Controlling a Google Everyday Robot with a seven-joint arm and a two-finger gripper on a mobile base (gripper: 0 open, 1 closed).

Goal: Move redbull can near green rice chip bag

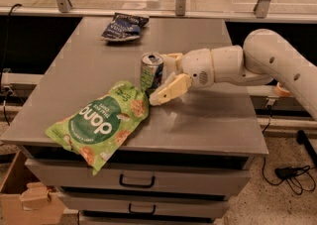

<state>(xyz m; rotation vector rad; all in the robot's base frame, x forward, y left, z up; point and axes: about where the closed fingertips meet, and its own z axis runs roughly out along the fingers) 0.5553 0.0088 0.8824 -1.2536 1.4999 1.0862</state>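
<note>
**Redbull can beside the green bag: you look nearly done.**
The redbull can [151,73] stands upright on the worktop [213,120], just beside the top corner of the green rice chip bag [99,120]. It is slim, silver and blue, tab end up. Your gripper [162,79] sits at the can's right, its fingers [171,89] spread and apparently released. What seems left is to draw the arm clear without tipping the can.
</note>
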